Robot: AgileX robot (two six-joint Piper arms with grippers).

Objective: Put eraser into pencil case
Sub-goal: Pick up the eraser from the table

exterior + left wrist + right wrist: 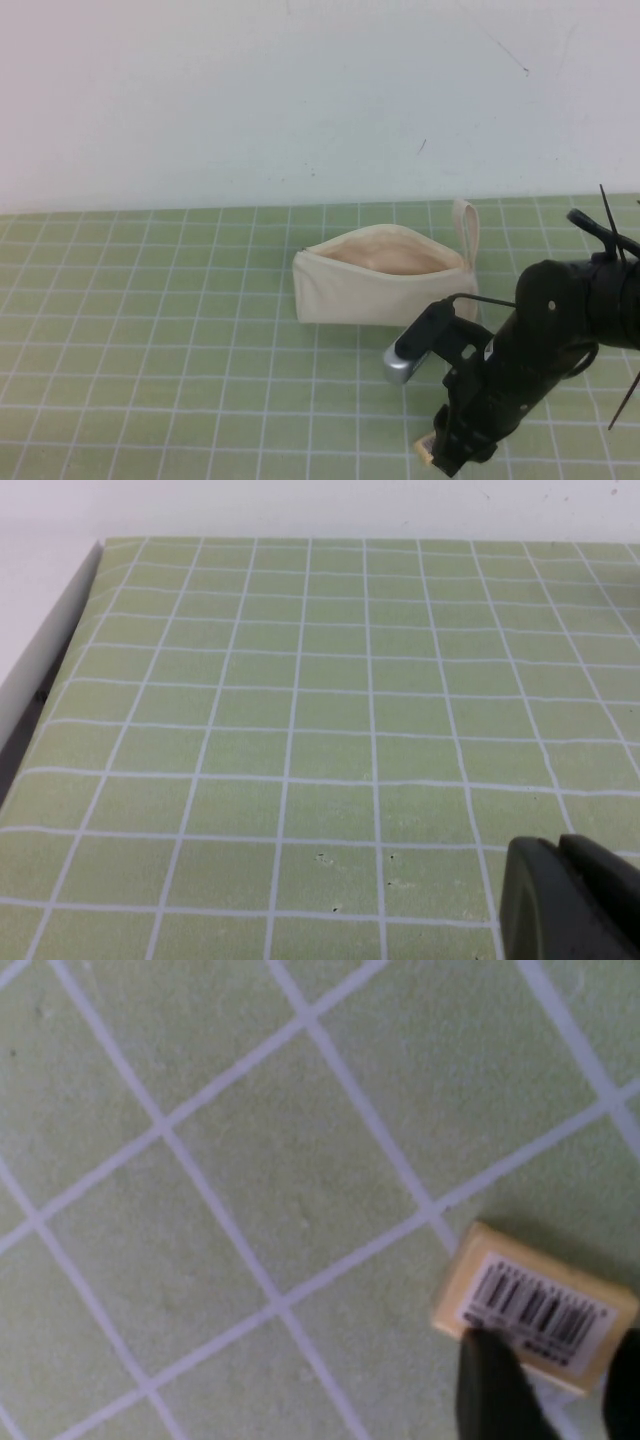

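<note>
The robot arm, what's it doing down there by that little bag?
The right gripper is low over the green mat, right at a small tan eraser with a barcode label. Its dark fingertips sit at the eraser's edge, but a firm grip can't be seen yet. The pencil case stands open just behind, waiting with nothing visible inside. The left gripper is parked off to the side over bare mat.

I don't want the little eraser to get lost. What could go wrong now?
The right gripper reaches only the eraser at its edge, so the eraser might tip or skid on the mat rather than get picked up. The pencil case stands open but soft; a bump from the arm could knock it over. The left gripper waits over bare mat, too far to help.
</note>
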